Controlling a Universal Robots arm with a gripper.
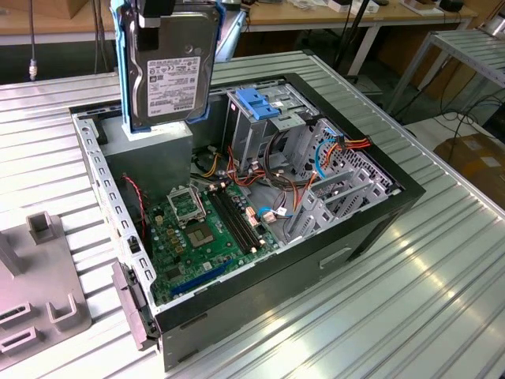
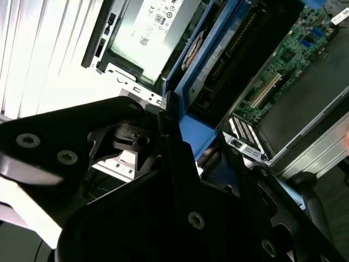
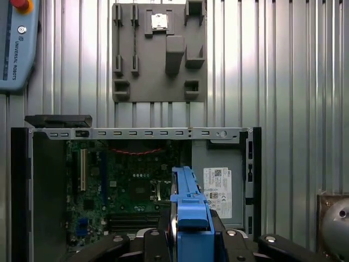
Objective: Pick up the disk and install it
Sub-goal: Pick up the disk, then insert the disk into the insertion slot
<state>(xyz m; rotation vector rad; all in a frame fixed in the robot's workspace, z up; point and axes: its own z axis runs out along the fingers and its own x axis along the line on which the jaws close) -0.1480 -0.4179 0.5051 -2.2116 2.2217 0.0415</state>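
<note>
We have the disk (image 1: 170, 67) off the desk (image 1: 410, 300) and up in the air, at the upper left of the exterior view. The pincer (image 1: 156, 14) grips it from above, closed on its top end. In the first wrist view the disk's blue frame (image 3: 188, 213) shows edge-on between the black fingers, so the grip looks to be across the thin sides. The pick-up is therefore done, as we judge it, and the install is not.

The disk hangs on end with its long axis close to vertical and its labelled face turned toward the exterior camera. Its lower edge is just over the grey box (image 1: 150, 150) in the far corner of the open computer case (image 1: 331, 264). We cannot tell whether the two touch.

The relation that matters is disk to cage (image 1: 248, 130). The cage, with its blue latch (image 1: 259, 104), stands toward the exterior view's right of the disk and lower, near it but apart. From here we cannot see which side of the cage is open.

Room is tight in the case. The case wall runs close along the exterior view's left of the disk. Loose cables (image 1: 347, 146) crowd the space past the cage. The motherboard (image 1: 201, 229) lies flat below, and the air above it is free.
</note>
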